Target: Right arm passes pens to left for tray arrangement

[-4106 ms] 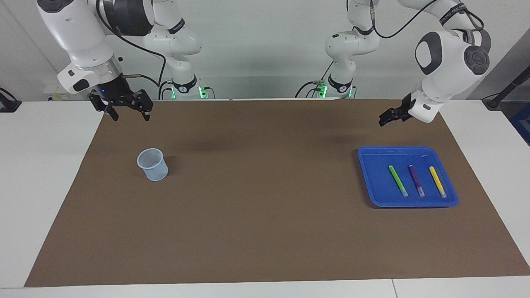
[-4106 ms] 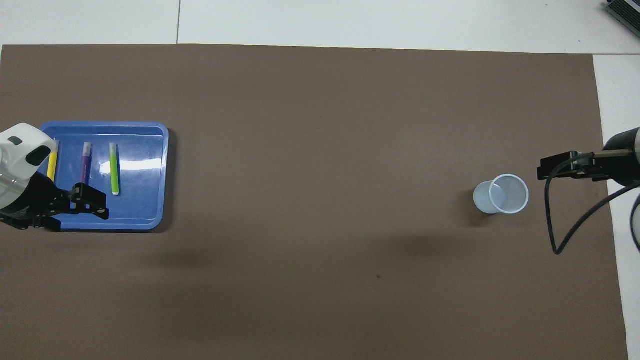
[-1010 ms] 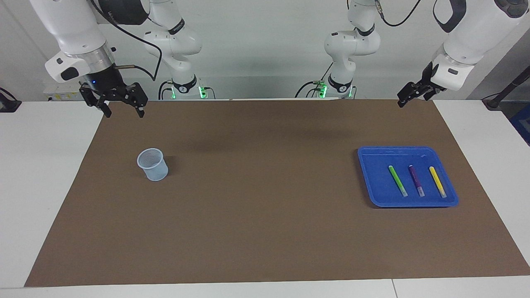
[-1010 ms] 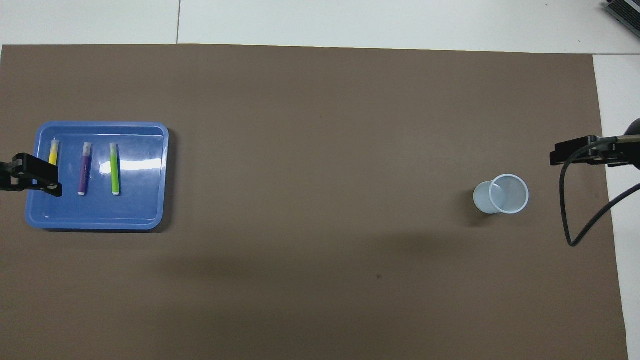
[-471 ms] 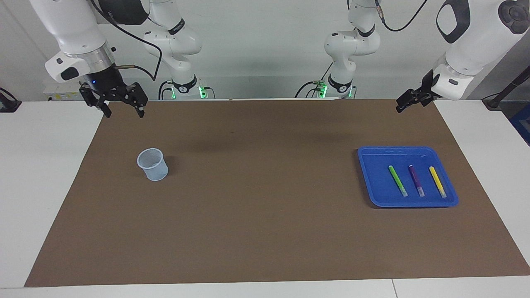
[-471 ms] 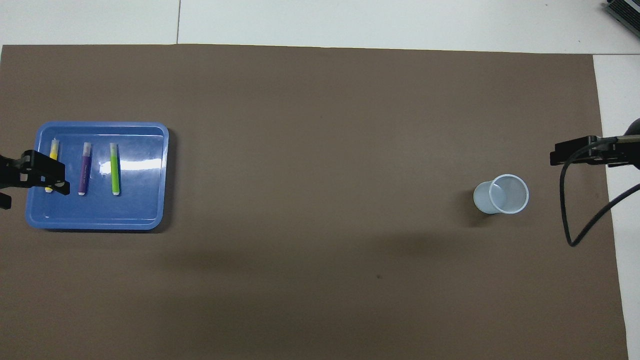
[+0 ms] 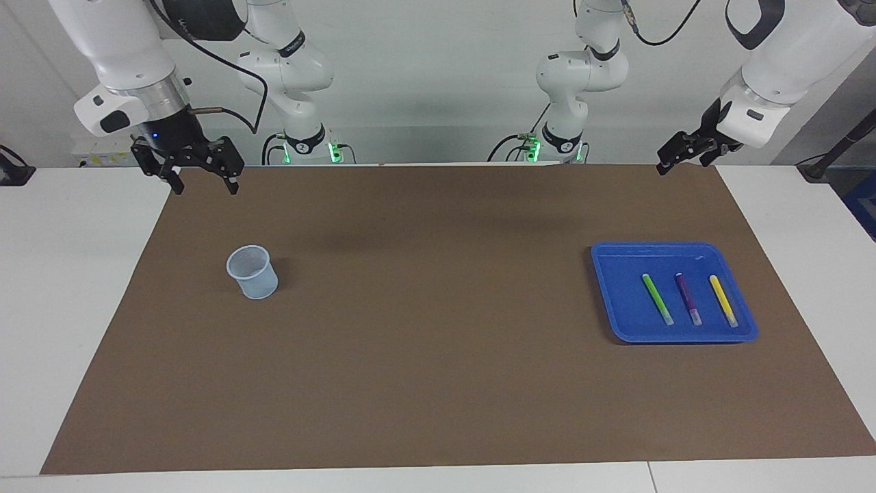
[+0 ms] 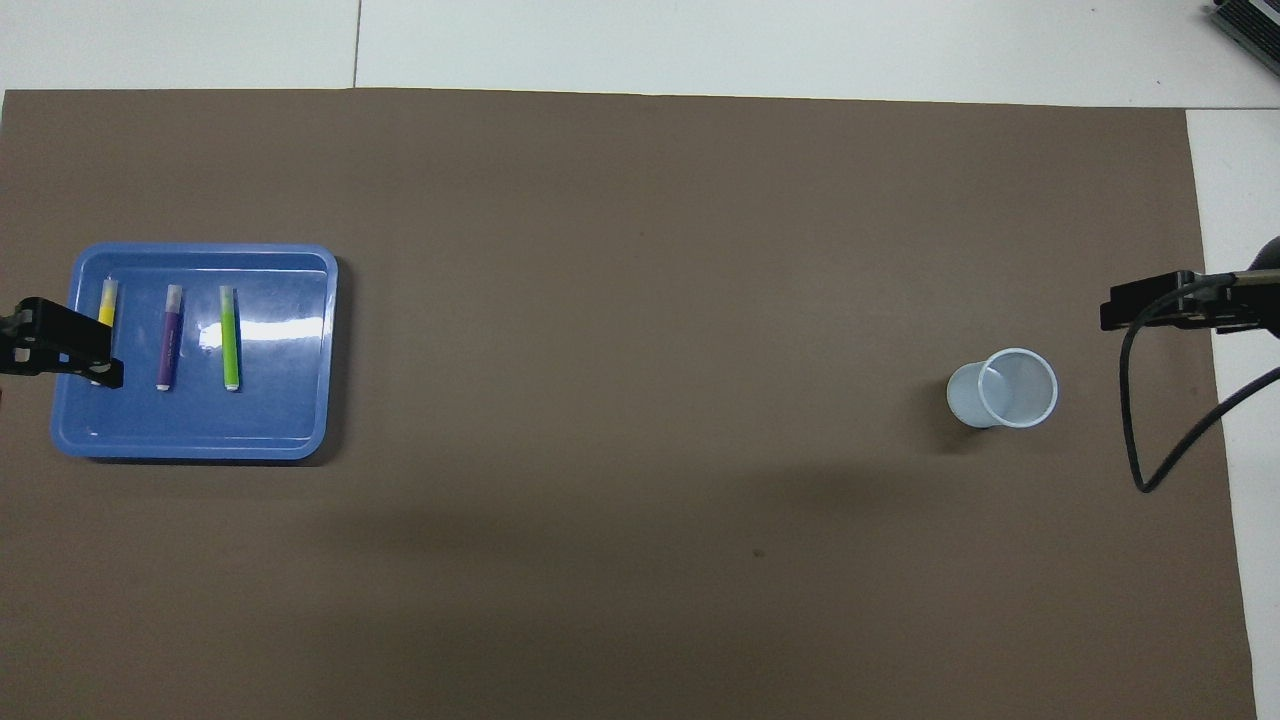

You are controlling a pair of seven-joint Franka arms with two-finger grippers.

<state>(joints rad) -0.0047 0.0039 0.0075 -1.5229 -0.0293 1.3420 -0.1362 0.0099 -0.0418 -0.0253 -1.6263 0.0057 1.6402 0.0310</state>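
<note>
The right hand (image 7: 204,183) is hanging wide open and empty over the mat's corner at its own end of the bench. The left hand (image 7: 674,159) is also hanging open, holding nothing, high above the blue tray. The three pens (image 7: 686,298) are lying side by side in the blue tray (image 7: 619,301), touched by neither hand.

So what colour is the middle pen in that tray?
Purple, with a pale cap end: the middle pen in the blue tray; the facing view shows it best.

even bright light from above; soft blurred shadows cast on brown mat (image 7: 424,329); white glare streak seen on tray (image 8: 300,420) floor; focus sharp throughout.
</note>
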